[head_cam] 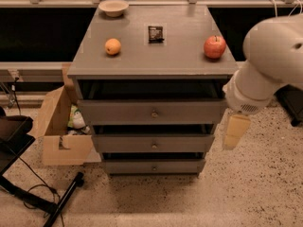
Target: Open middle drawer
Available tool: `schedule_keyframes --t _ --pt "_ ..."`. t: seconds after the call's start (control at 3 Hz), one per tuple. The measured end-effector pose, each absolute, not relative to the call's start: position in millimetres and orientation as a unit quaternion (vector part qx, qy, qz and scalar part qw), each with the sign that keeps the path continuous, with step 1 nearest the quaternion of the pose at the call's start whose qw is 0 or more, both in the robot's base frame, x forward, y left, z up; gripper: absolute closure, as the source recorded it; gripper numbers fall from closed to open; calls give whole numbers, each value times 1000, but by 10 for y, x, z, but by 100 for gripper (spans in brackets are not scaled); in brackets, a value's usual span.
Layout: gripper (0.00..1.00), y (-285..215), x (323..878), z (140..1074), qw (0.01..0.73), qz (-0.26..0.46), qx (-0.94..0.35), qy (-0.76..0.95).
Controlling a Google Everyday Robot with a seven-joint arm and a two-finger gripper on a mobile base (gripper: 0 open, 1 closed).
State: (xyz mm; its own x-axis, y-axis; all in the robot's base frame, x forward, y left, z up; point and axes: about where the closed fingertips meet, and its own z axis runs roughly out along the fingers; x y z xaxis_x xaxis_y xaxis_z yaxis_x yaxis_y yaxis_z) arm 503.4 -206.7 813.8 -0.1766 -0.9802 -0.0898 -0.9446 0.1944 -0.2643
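Observation:
The grey cabinet has three drawers stacked under its flat top. The middle drawer (154, 144) is the second one, a long grey front with a small round knob (154, 146) at its centre. Its front sits close to the fronts above and below, with a dark gap over it. The taller top drawer (152, 112) and the short bottom drawer (154, 166) have the same knob. My gripper (236, 132) hangs from the white arm (265, 65) just right of the cabinet, level with the middle drawer, clear of the knob.
On the cabinet top lie an orange (112, 46), a red apple (214, 47), a dark packet (155, 33) and a tan bowl (113, 7). An open cardboard box (59, 126) stands left of the cabinet. A black stand and cables (42, 197) lie on the speckled floor at lower left.

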Motion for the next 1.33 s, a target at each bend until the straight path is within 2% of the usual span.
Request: schedule_keyframes --t 0.67,1.0,1.33 --pt "0 -1972 5528 7000 150 -83 -645 745" --pt "0 -1742 5849 6065 165 -56 -655 735" --pt "0 -1738 5843 6032 164 -54 -656 735"
